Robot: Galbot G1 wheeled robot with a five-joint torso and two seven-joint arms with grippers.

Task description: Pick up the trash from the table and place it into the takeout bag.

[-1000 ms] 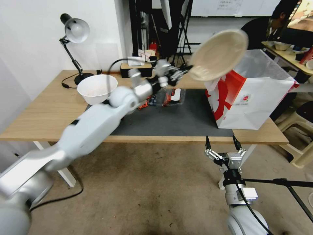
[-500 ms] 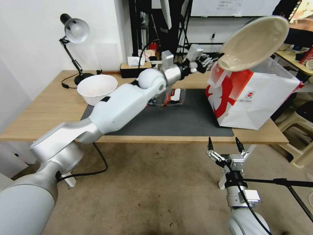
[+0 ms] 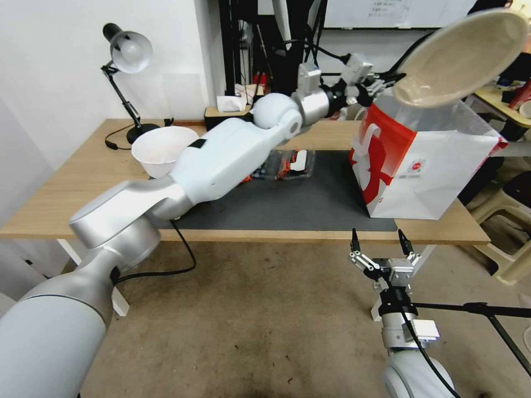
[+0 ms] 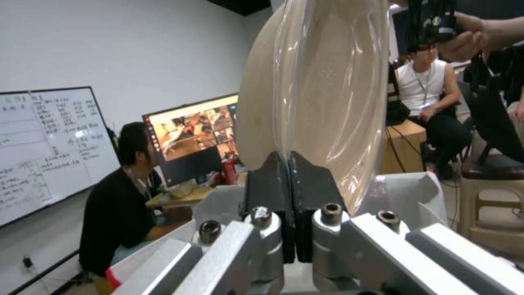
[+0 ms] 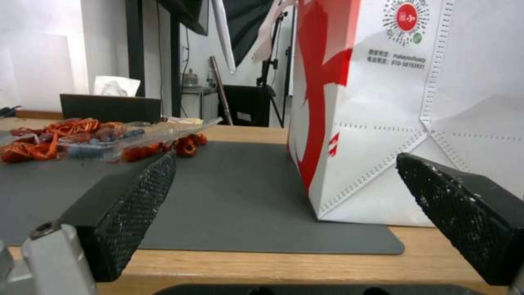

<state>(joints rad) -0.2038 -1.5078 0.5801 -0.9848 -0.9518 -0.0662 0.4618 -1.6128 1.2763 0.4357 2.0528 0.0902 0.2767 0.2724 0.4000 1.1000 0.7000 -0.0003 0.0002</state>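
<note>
Here the beige paper bowl (image 3: 462,58) hangs tilted at upper right, above the takeout bag (image 3: 426,166) mouth, left gripper (image 3: 387,85) jaws pinching its rim (thin hold); released off-centre, it could catch the bag's edge. Right gripper (image 3: 380,243) idles agape at the bench's front edge.

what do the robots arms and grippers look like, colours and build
Both arms have glossy white shells with silver-grey joints and thin black cables. The left gripper has flat black fingers on silver metal linkages with bolts. The right gripper has slim pointed black fingers with knurled pads, on a silver linkage.

White wall (image 3: 66,83), black desk lamp (image 3: 126,55), mottled brown floor (image 3: 265,320), whiteboard (image 4: 44,143), monitor (image 4: 191,135)
</note>
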